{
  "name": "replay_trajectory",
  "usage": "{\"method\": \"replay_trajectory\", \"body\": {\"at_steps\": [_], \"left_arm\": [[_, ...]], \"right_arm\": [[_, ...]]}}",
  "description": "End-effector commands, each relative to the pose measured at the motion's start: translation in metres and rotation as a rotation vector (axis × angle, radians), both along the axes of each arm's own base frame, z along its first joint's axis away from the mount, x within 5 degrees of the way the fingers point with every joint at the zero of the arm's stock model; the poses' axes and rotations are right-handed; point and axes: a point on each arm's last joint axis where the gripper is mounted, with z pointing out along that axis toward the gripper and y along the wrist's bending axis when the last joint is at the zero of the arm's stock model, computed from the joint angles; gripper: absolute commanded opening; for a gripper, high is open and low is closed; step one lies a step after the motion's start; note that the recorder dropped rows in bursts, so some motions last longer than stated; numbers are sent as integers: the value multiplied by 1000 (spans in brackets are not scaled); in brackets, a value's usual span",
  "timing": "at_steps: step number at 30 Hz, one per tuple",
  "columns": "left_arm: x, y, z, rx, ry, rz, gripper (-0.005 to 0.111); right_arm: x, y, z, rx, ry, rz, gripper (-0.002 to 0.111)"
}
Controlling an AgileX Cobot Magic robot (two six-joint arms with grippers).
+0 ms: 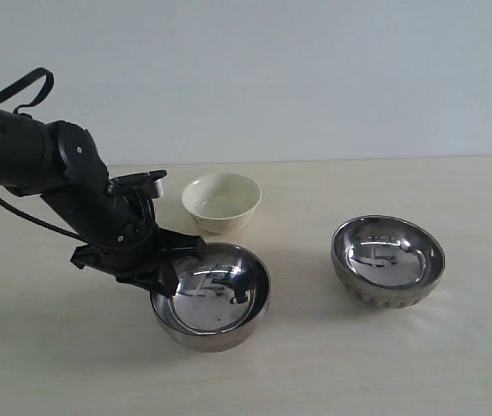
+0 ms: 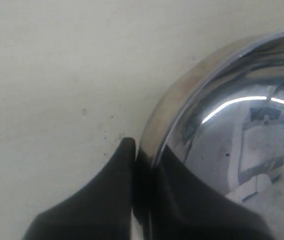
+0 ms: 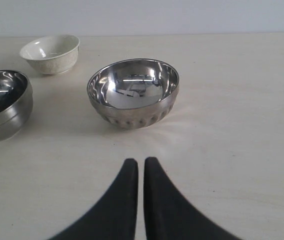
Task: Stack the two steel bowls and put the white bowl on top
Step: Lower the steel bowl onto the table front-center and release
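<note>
On a pale table (image 1: 454,364), three bowls and one black arm (image 1: 47,165) in the exterior view. At the left of that view, a smooth steel bowl (image 1: 211,296), pinched at its left rim by the left gripper (image 1: 168,274): one finger (image 2: 104,202) outside the wall, the other inside, closed onto the metal with no gap visible in the left wrist view. Unclear whether lifted or resting on the table. Just behind it, near but not touching, the white bowl (image 1: 221,201), upright and empty. Well apart to the right, the ribbed steel bowl (image 1: 388,260), mouth up, nothing in it. Absent from the exterior view but seen by its own camera, the right gripper (image 3: 140,200): fingers almost together, only a thin slit between, holding nothing, pointed straight at the ribbed steel bowl across bare table. Key relation for the coming move, as a judgement: target to the right of the held bowl over open table, white bowl behind and off that line. Probably a sideways carry rightward, then a lowering into the open mouth. Round bowls, so no long axis to align, only centring rim over rim. Nearer the target, the idle right arm; loaded, the left.
</note>
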Motion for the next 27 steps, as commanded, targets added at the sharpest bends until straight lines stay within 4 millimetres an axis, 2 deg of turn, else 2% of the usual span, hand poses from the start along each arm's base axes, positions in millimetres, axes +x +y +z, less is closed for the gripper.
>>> {"method": "replay_trajectory", "body": {"at_steps": [1, 18, 21, 25, 27], "left_arm": [[5, -4, -6, -11, -30, 27, 4], [7, -5, -8, -21, -41, 23, 5], [7, -5, -8, -21, -41, 23, 16], [7, -5, -8, -23, -40, 25, 43], [6, -6, -8, -31, -36, 33, 49]], "right_arm": [[0, 0, 1, 2, -16, -3, 0], [0, 0, 1, 2, -16, -3, 0], [0, 0, 1, 2, -16, -3, 0], [0, 0, 1, 2, -16, -3, 0], [0, 0, 1, 2, -16, -3, 0]]}}
